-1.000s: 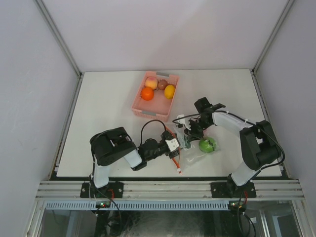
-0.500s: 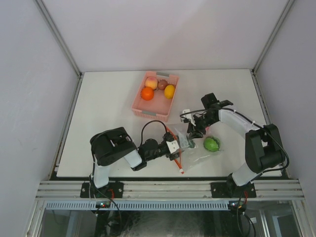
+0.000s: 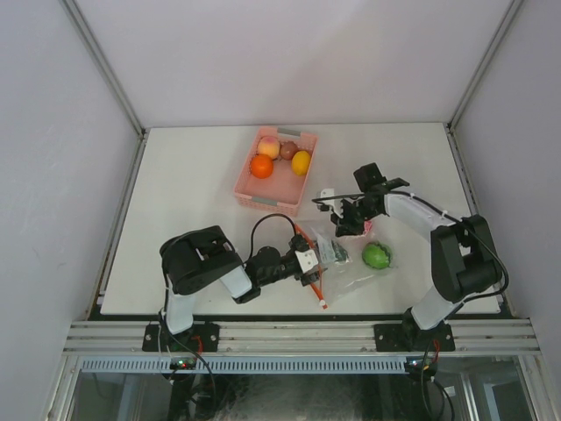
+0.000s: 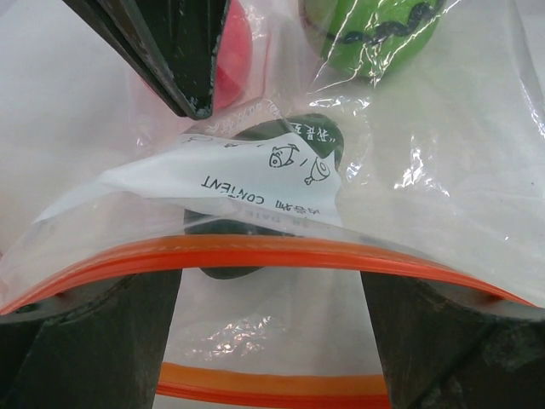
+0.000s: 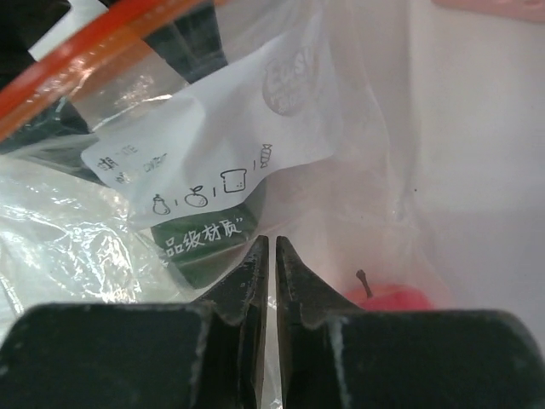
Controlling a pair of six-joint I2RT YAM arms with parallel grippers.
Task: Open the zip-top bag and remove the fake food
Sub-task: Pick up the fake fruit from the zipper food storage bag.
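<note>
Left arm (image 3: 230,279): there it is, chunky black joints, glossy white shells, a black cable looping off the wrist.
Right arm (image 3: 410,210): same build, white forearm, black elbow block, thin black cable trailing alongside.
Jaws: matte black, wedge-shaped, flat inner faces.

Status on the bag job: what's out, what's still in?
Done: the zip-top bag is open, orange strips parted in the left wrist view; four pieces of fake food sit in the pink basket. In hand: right gripper, jaws nearly closed, seems to hold nothing. Left: green fruit, red fruit and a dark green piece look under plastic.
</note>
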